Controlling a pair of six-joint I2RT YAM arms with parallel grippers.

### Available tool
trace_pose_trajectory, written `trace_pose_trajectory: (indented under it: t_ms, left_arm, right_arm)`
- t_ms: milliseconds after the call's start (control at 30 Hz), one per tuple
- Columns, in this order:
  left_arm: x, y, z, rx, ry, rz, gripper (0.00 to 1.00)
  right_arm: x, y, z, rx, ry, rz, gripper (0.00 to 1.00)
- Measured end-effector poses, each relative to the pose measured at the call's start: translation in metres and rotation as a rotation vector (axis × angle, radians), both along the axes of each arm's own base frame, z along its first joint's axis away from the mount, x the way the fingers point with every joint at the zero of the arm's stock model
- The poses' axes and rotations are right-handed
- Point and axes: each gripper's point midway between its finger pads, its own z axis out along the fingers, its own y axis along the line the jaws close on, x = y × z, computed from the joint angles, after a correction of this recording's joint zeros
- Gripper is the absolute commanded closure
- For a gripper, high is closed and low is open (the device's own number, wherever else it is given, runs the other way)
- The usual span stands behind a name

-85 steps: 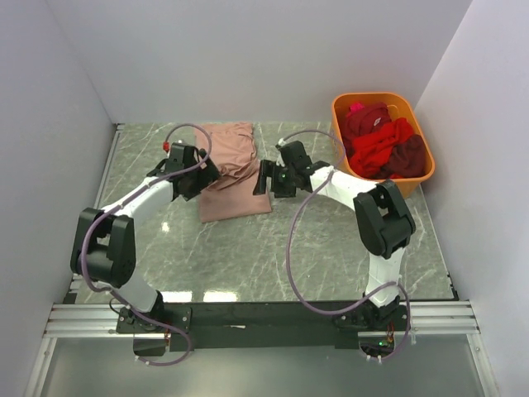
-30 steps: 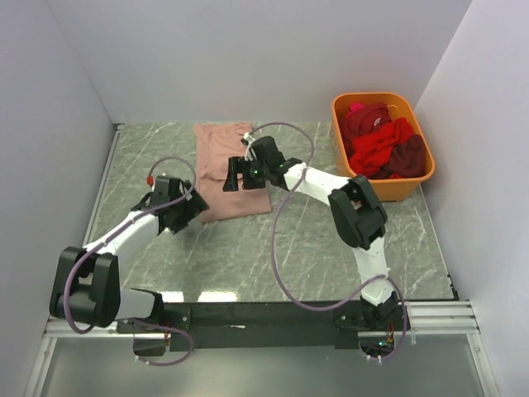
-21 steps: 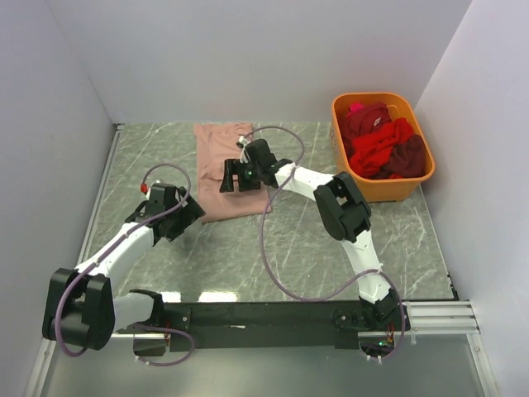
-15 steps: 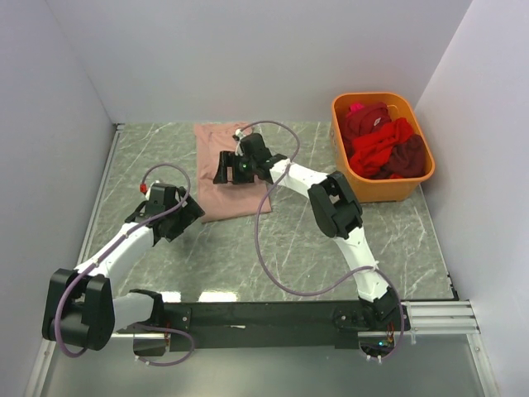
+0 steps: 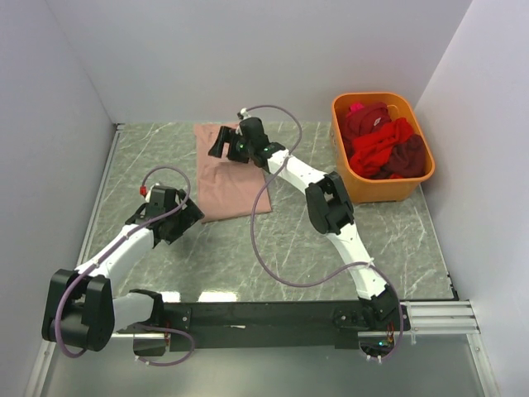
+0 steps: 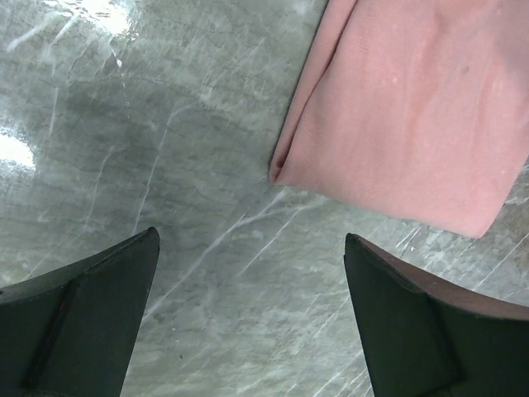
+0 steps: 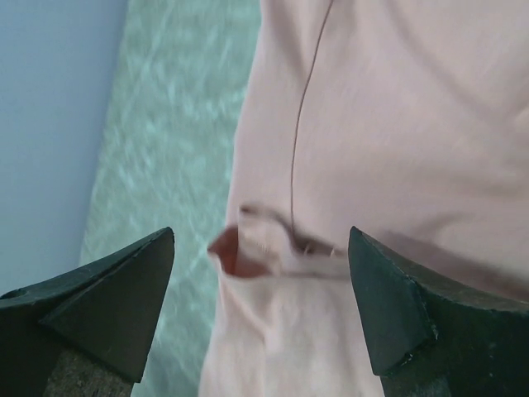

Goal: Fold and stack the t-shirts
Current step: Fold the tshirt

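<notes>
Grey marble bench, overhead: a partly folded pink t-shirt is lying rear-left, with red t-shirts sitting in an orange basket. Left wrist: left jaws are gaping over bare stone near its corner. Right wrist: right jaws are hovering apart above its far edge.

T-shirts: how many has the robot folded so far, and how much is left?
Done: none yet; the salmon-pink t-shirt lies partly folded on the table. In hand: nothing is gripped; the right gripper hovers open over its far end, the left gripper open by its near corner. Left: the bright red t-shirt, dark maroon t-shirt and magenta t-shirt lie bunched in the orange basket, so no stack yet.
</notes>
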Motion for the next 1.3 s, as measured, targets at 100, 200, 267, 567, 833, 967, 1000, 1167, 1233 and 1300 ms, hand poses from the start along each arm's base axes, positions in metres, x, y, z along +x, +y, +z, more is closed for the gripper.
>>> trace_pose_trajectory:
  t_ms: [100,200,267,567,833,967,1000,1167,1233,1300]
  left_arm:
    - [0.000,0.000,0.001,0.000,-0.004,0.000,0.01]
    - [0.001,0.000,0.002,-0.001,-0.010,0.000,0.01]
    - [0.002,0.000,0.002,-0.002,-0.014,0.000,0.01]
    - [0.018,-0.010,-0.022,-0.018,0.029,-0.024,0.14]
    - [0.044,-0.021,-0.030,-0.042,0.017,-0.055,0.51]
    - [0.051,-0.024,-0.036,-0.049,0.021,-0.065,0.74]
    - [0.052,-0.025,-0.038,-0.049,0.023,-0.065,0.79]
    - [0.055,-0.028,-0.041,-0.059,0.024,-0.078,0.99]
    - [0.057,-0.029,-0.040,-0.062,0.022,-0.080,0.99]
    - [0.057,-0.029,-0.040,-0.062,0.022,-0.080,0.99]
  right_arm:
    - [0.018,-0.008,0.011,0.022,-0.031,-0.060,0.08]
    - [0.027,-0.015,0.014,0.028,-0.042,-0.085,0.08]
    - [0.028,-0.020,0.012,0.014,-0.042,-0.084,0.08]
    - [-0.040,-0.083,0.028,-0.123,0.010,-0.078,0.05]
    - [-0.094,-0.128,0.034,-0.163,0.039,-0.076,0.15]
    - [-0.120,-0.142,-0.008,-0.220,0.148,-0.051,0.23]
    - [-0.128,-0.145,-0.017,-0.232,0.176,-0.041,0.24]
    - [-0.149,-0.150,-0.037,-0.250,0.248,-0.009,0.35]
    - [-0.152,-0.151,-0.040,-0.252,0.259,-0.004,0.37]
    - [-0.155,-0.152,-0.043,-0.254,0.270,0.001,0.38]
